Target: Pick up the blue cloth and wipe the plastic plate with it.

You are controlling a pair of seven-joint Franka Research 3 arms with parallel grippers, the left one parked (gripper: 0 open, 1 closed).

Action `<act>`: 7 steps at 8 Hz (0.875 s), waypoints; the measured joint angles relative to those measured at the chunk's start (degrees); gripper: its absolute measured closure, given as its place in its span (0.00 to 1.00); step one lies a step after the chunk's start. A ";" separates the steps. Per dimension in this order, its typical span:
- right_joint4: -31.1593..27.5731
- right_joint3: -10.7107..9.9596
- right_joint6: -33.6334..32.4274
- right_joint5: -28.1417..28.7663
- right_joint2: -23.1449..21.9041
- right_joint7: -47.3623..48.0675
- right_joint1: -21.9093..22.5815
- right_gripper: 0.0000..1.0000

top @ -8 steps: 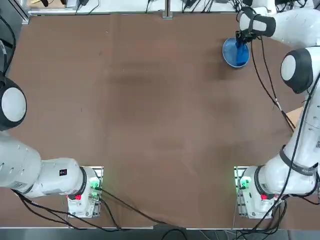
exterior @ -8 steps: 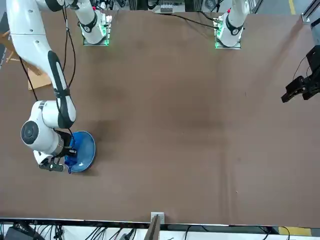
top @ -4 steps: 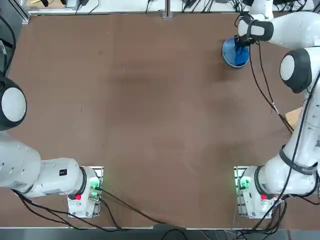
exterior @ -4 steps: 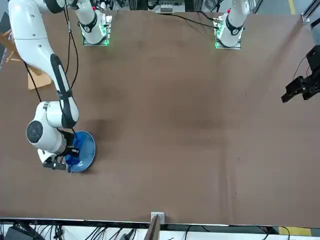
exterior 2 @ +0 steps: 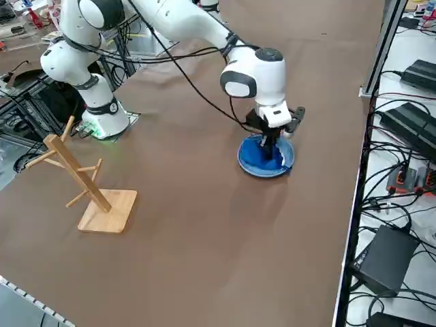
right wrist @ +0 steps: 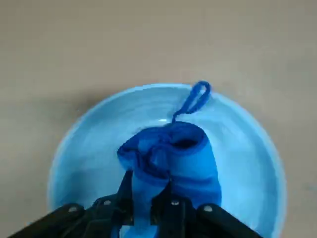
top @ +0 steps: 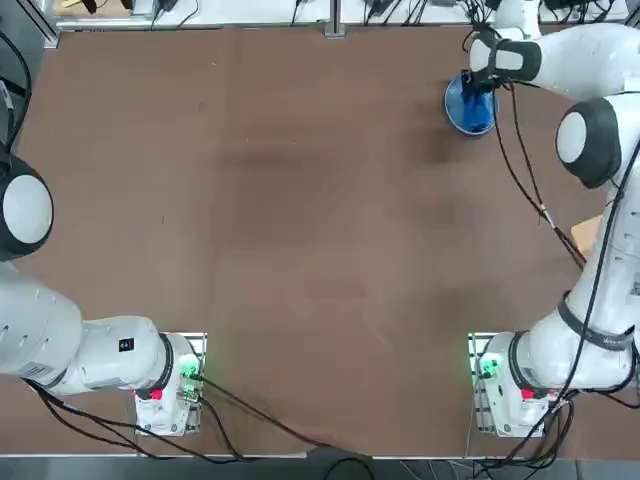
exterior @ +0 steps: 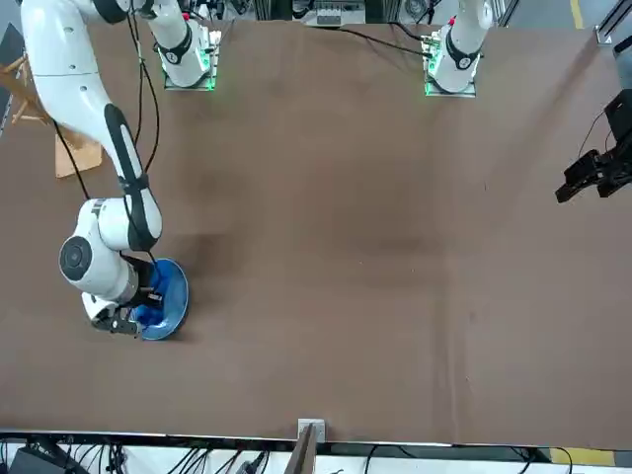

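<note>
Where the right arm reaches to the table's far edge, at about one o'clock in the top view, the right gripper [right wrist: 148,210] is seen pointing down over the plastic plate [right wrist: 84,163]. Its fingers are clamped on the blue cloth [right wrist: 168,153], which is bunched on the plate's middle, a fabric loop [right wrist: 195,99] lying toward the rim.

We see a brown table [top: 300,230] that is mostly bare. A wooden rack [exterior 2: 82,180] with slanted pegs stands upright on a square base near the table's edge on the robot's right, well apart from everything else. Past the far edge of the table, on a white tabletop, lie black cables [exterior 2: 388,197] and dark boxes [exterior 2: 387,257]. A small metal bracket [exterior: 310,431] sits at the middle of that far edge.
</note>
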 joint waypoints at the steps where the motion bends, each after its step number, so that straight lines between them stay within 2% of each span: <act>1: 0.01 -0.30 0.04 1.87 -0.10 0.28 1.57 0.91; 4: 0.58 -2.58 0.39 4.78 -0.66 0.48 4.50 0.91; 7: 5.10 -3.11 0.64 4.79 1.41 0.36 4.39 0.91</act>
